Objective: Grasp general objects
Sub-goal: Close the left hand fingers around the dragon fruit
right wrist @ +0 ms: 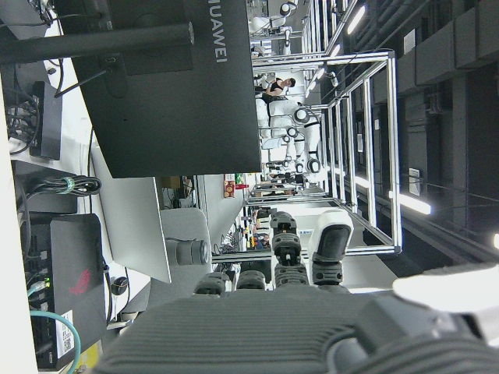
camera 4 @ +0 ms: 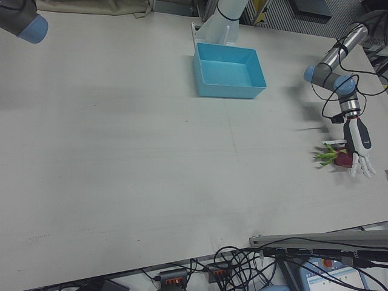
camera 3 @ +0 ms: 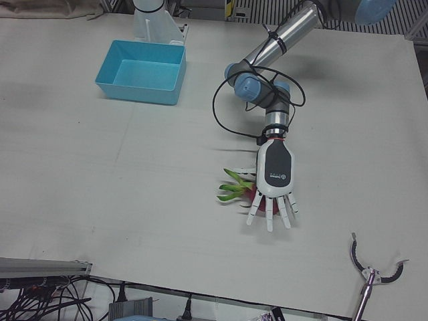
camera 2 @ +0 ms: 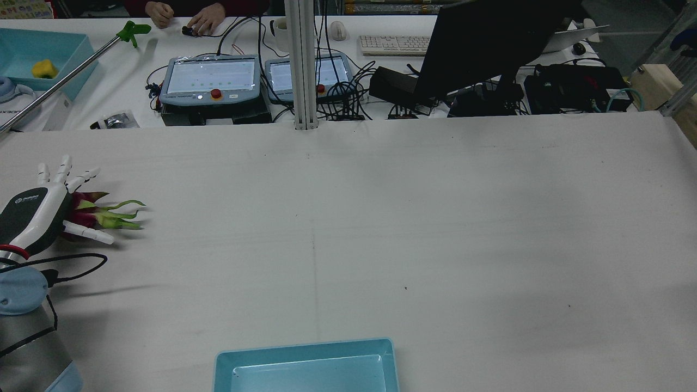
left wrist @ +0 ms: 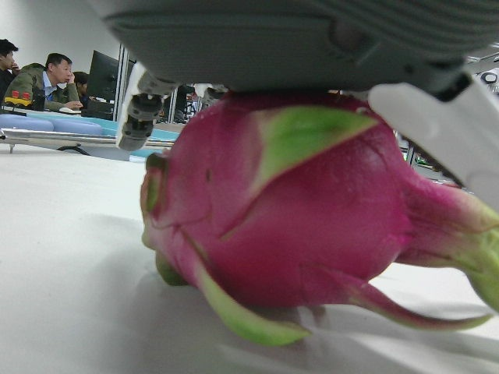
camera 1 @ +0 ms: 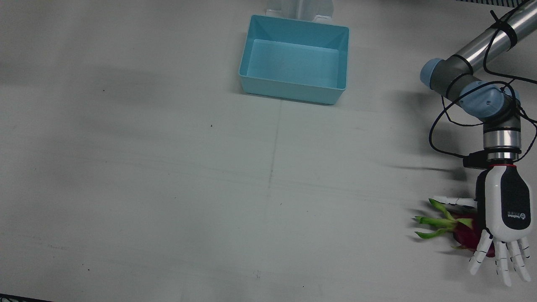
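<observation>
one dragon fruit (camera 1: 463, 234) lies on the table (camera 1: 168, 188) at about 4 o'clock in the front view, under the left hand (camera 1: 501, 218). the hand hovers palm-down on it, fingers (camera 1: 478, 256) spread, not grasping. this looks like the pre-grasp step; next, curl the fingers around the fruit. the blue bin (camera 1: 293, 58) at 12 o'clock is empty. the right hand's fingers look curled in its own camera view.

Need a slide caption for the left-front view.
Left hand spread open over a dragon fruit on the white table.
</observation>
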Available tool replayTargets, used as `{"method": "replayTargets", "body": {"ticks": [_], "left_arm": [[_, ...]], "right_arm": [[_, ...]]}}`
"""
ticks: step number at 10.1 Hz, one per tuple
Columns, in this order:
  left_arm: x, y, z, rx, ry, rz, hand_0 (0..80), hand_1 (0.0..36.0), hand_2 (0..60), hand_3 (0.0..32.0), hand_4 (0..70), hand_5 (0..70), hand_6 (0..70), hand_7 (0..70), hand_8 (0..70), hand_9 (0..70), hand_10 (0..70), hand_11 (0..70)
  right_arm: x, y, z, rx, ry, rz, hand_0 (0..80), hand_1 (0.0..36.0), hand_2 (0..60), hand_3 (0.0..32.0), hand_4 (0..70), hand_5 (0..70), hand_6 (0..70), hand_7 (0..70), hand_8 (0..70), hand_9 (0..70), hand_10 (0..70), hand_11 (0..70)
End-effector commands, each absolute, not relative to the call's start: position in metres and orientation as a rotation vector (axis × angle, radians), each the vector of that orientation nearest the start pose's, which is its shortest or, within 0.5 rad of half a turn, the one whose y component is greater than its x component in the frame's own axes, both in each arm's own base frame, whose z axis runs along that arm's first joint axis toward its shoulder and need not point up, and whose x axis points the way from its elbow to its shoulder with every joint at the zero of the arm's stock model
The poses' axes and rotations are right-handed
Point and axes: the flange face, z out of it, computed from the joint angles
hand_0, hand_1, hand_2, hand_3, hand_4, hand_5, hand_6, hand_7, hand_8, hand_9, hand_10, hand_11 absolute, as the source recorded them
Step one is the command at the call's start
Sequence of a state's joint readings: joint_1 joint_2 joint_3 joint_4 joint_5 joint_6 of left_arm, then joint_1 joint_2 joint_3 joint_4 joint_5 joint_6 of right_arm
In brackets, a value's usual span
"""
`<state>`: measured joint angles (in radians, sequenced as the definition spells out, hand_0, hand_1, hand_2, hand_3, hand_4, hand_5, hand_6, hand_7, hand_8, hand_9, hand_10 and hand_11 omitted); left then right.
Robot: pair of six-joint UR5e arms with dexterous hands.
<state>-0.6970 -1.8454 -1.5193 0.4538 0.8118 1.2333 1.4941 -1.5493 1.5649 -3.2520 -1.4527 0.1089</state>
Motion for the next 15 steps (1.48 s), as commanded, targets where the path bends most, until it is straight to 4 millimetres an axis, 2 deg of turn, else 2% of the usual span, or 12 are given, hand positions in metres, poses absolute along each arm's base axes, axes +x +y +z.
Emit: {"method": "replayTargets", "body": {"ticks": [1,3,4,6,7,8,9,11,12,13,14,15], "left_arm": [[0.290,-0.507,0.597,0.957,1.230,-1.311,44.7,8.4,0.1,32.0,0.0,11.1,0.5,5.8,1.1,0.0,9.8,14.8],[0.290,-0.507,0.597,0.958,1.227,-1.310,44.7,8.4,1.3,32.0,0.0,11.6,2.9,7.5,2.4,0.1,12.0,18.0],[0.289,-0.507,0.597,0.967,1.216,-1.298,44.0,8.2,3.8,32.0,0.0,13.4,6.4,11.7,4.9,0.9,15.1,22.5],[0.294,-0.512,0.588,0.995,1.199,-1.261,42.6,6.9,7.7,13.4,1.7,22.8,14.8,26.4,13.0,4.3,24.7,36.2],[0.294,-0.512,0.588,0.996,1.199,-1.261,41.5,5.2,15.5,0.0,16.5,34.4,33.9,46.8,29.7,23.9,53.6,70.0],[0.294,-0.513,0.587,0.999,1.199,-1.261,41.1,4.9,22.9,0.0,30.0,39.1,43.5,52.7,36.8,32.3,64.1,70.0],[0.294,-0.513,0.588,1.001,1.196,-1.261,41.3,5.0,29.9,0.0,42.6,40.7,49.0,54.9,42.1,39.1,70.0,70.0],[0.295,-0.516,0.591,1.018,1.196,-1.244,40.6,3.8,39.1,0.0,64.2,44.4,59.1,61.2,51.2,50.5,70.0,70.0],[0.294,-0.516,0.591,1.021,1.193,-1.243,38.3,2.5,47.8,0.0,70.0,48.2,68.3,67.6,56.3,56.6,70.0,70.0],[0.293,-0.516,0.588,1.021,1.199,-1.247,34.2,3.1,60.0,0.0,70.0,51.1,70.0,70.0,61.2,62.2,70.0,70.0],[0.286,-0.520,0.581,1.027,1.208,-1.263,25.3,3.7,60.0,0.0,70.0,52.7,70.0,70.0,65.4,67.5,70.0,70.0],[0.277,-0.523,0.558,1.041,1.243,-1.282,17.4,4.6,60.0,0.0,70.0,55.0,70.0,70.0,68.4,70.0,70.0,70.0]], "right_arm": [[0.107,-0.500,0.690,0.057,2.047,-2.245,0.0,0.0,0.0,0.0,0.0,0.0,0.0,0.0,0.0,0.0,0.0,0.0],[0.107,-0.500,0.690,0.057,2.047,-2.245,0.0,0.0,0.0,0.0,0.0,0.0,0.0,0.0,0.0,0.0,0.0,0.0],[0.107,-0.500,0.690,0.057,2.047,-2.245,0.0,0.0,0.0,0.0,0.0,0.0,0.0,0.0,0.0,0.0,0.0,0.0],[0.107,-0.500,0.690,0.057,2.047,-2.245,0.0,0.0,0.0,0.0,0.0,0.0,0.0,0.0,0.0,0.0,0.0,0.0],[0.107,-0.500,0.690,0.057,2.047,-2.245,0.0,0.0,0.0,0.0,0.0,0.0,0.0,0.0,0.0,0.0,0.0,0.0],[0.107,-0.500,0.690,0.057,2.047,-2.245,0.0,0.0,0.0,0.0,0.0,0.0,0.0,0.0,0.0,0.0,0.0,0.0],[0.107,-0.500,0.690,0.057,2.047,-2.245,0.0,0.0,0.0,0.0,0.0,0.0,0.0,0.0,0.0,0.0,0.0,0.0],[0.107,-0.500,0.690,0.057,2.047,-2.245,0.0,0.0,0.0,0.0,0.0,0.0,0.0,0.0,0.0,0.0,0.0,0.0],[0.107,-0.500,0.690,0.057,2.047,-2.245,0.0,0.0,0.0,0.0,0.0,0.0,0.0,0.0,0.0,0.0,0.0,0.0],[0.107,-0.500,0.690,0.057,2.047,-2.245,0.0,0.0,0.0,0.0,0.0,0.0,0.0,0.0,0.0,0.0,0.0,0.0],[0.107,-0.500,0.689,0.057,2.048,-2.243,0.0,0.0,0.0,0.0,0.0,0.0,0.0,0.0,0.0,0.0,0.0,0.0],[0.107,-0.500,0.690,0.057,2.047,-2.245,0.0,0.0,0.0,0.0,0.0,0.0,0.0,0.0,0.0,0.0,0.0,0.0]]}}
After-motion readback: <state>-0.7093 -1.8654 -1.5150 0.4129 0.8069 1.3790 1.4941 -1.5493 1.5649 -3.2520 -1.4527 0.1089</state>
